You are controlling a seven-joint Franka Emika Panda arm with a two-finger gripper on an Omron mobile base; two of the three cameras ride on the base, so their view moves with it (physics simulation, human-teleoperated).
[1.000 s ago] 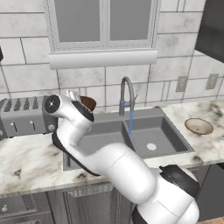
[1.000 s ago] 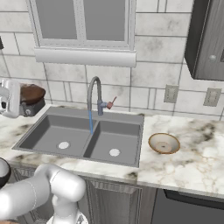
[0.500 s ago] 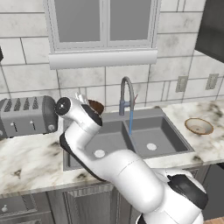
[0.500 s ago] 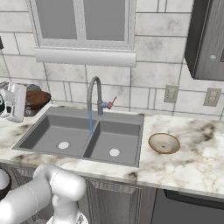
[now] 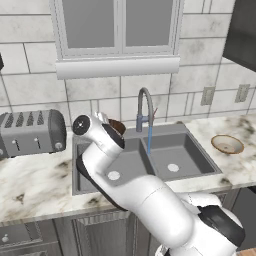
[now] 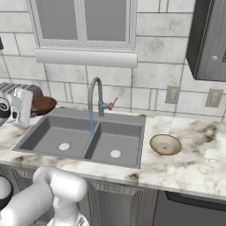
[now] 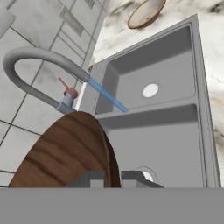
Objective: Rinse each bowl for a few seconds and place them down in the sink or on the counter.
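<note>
My gripper (image 5: pixel 106 123) is shut on the rim of the dark brown wood-grain bowl (image 5: pixel 118 126), held tilted on edge above the back left corner of the grey double sink (image 5: pixel 186 156). In the hand view the brown bowl (image 7: pixel 65 151) stands between my fingertips (image 7: pixel 94 178), with the left basin below. The grey tap (image 5: pixel 144 106) runs a thin blue stream (image 5: pixel 149 143) to the right of the bowl, apart from it. From the right base view, the gripper (image 6: pixel 26 107) and bowl (image 6: pixel 42 105) sit left of the tap (image 6: pixel 95 94). A pale tan bowl (image 6: pixel 165 144) rests upright on the counter (image 6: pixel 198 164) right of the sink.
A silver toaster (image 5: pixel 32 133) stands on the counter (image 5: pixel 40 186) left of the sink. A window sill (image 5: pixel 117 66) juts out above the tap. Dark wall cabinets (image 6: pixel 207 39) hang at the right. Wall outlets (image 6: pixel 171 94) sit behind the tan bowl.
The arm has swung to the right, carrying the brown bowl from beside the toaster to the sink's back left corner, nearer the tap. The tan bowl has stayed put.
</note>
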